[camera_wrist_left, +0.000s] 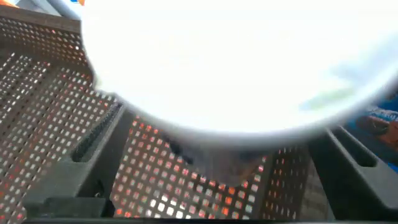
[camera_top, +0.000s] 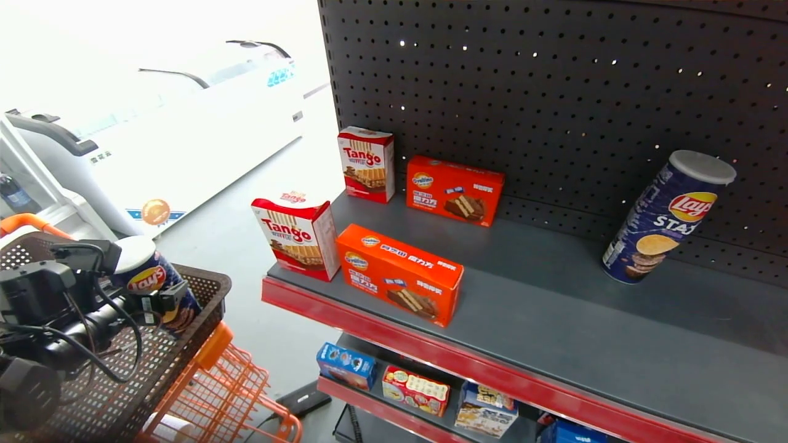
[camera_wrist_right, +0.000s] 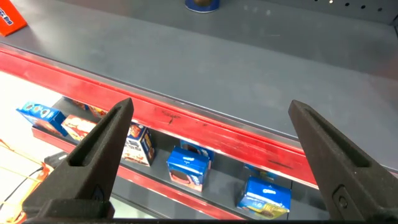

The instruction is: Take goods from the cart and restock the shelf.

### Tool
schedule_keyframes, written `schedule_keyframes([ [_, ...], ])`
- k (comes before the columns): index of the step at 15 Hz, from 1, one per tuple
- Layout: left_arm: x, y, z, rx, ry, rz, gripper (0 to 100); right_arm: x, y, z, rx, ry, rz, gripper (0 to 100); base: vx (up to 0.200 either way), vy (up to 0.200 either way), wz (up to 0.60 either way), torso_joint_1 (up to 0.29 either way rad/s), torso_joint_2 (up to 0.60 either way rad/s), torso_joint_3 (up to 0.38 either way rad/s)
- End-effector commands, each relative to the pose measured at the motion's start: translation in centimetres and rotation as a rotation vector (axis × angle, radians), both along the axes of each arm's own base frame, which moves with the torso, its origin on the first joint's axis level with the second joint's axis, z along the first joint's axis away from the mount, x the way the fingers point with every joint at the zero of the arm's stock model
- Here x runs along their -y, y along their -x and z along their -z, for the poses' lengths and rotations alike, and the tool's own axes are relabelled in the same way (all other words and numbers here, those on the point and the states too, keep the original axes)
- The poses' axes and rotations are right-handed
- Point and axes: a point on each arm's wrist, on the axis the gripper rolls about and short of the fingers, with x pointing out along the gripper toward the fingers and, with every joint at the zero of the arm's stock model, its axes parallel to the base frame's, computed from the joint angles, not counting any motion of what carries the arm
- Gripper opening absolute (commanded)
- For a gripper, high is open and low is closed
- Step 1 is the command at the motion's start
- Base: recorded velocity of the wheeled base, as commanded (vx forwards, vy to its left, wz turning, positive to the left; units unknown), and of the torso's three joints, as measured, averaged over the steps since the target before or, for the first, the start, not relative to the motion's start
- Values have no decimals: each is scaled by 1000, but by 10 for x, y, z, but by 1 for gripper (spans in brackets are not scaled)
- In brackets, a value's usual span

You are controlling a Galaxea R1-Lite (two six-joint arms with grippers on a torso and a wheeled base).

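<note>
A blue chips can (camera_top: 151, 280) with a white lid (camera_wrist_left: 236, 62) stands tilted in the brown basket (camera_top: 206, 286) of the orange cart (camera_top: 215, 381). My left gripper (camera_top: 161, 298) is open around the can's body, one finger on each side (camera_wrist_left: 93, 149). A second, matching chips can (camera_top: 668, 218) stands upright in front of the pegboard at the right of the grey shelf (camera_top: 554, 320). My right gripper (camera_wrist_right: 211, 155) hangs open and holds nothing, in front of the shelf's red front edge (camera_wrist_right: 186, 118).
Two red wafer boxes (camera_top: 298, 237) and two orange biscuit boxes (camera_top: 400, 274) stand on the shelf's left part. The lower shelf holds several small boxes (camera_top: 418, 391). A white freezer chest (camera_top: 184, 129) stands behind the cart. There is free room between the boxes and the upright can.
</note>
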Motion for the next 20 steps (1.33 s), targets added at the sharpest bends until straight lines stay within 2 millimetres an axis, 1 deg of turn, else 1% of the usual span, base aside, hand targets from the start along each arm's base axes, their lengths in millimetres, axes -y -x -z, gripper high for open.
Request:
schedule_keyframes([
  [1,0,-18,14,0,20,16,100,0,0,0,-1,0,0,100,0,0,0,0,0,0],
  [3,0,-30,16,29,27,22,100,0,0,0,-1,0,0,100,0,0,0,0,0,0],
  [5,-3,-37,18,39,24,22,100,0,0,0,-1,1,0,100,0,0,0,0,0,0],
  [6,-3,-41,21,57,18,24,0,0,0,0,-1,1,0,100,0,0,0,0,0,0],
  [11,-3,-52,12,104,5,35,0,0,0,0,-1,0,0,100,0,0,0,0,0,0],
  [13,-4,-52,10,112,1,34,0,0,0,0,-1,0,0,100,0,0,0,0,0,0],
  [15,0,-48,-13,180,-27,44,0,0,0,0,-1,0,0,100,0,0,0,0,0,0],
  [16,6,-45,-26,216,-37,58,0,0,0,0,-1,1,0,100,0,0,0,0,0,0],
  [17,12,-40,-40,249,-44,70,0,0,0,0,-1,1,0,100,0,0,0,0,0,0],
  [18,15,-31,-56,280,-53,77,0,0,0,0,-1,0,0,100,0,0,0,0,0,0],
  [19,18,-23,-67,298,-56,88,0,0,0,0,-1,0,0,100,0,0,0,0,0,0],
  [20,24,-16,-82,333,-68,113,0,0,0,0,-1,0,0,100,0,0,0,0,0,0],
])
